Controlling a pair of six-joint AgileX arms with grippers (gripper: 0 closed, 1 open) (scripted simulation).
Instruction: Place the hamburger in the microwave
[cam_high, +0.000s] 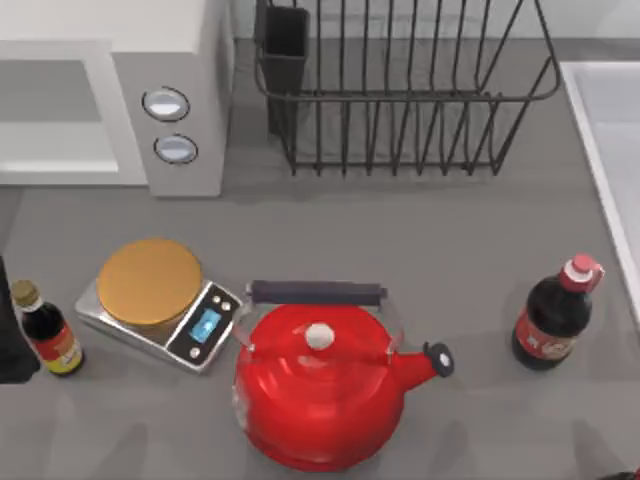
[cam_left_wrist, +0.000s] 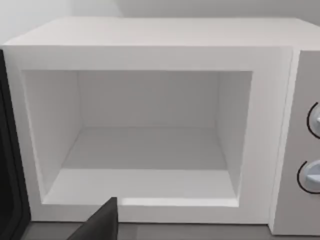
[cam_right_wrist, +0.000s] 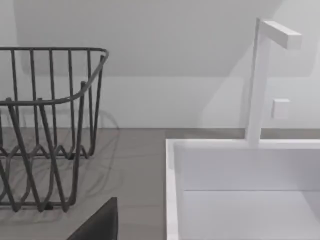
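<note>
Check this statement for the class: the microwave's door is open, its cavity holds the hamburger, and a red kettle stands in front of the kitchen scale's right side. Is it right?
Not quite. The microwave is open, but its cavity is empty, as the left wrist view shows; no hamburger lies inside. The rest holds: in the top view the red kettle stands just right of the kitchen scale.

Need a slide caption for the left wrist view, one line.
Left wrist view: open microwave with a bare white cavity, two knobs at its side panel.

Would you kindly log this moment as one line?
left gripper facing open microwave, nothing inside | right gripper idle near sink
</note>
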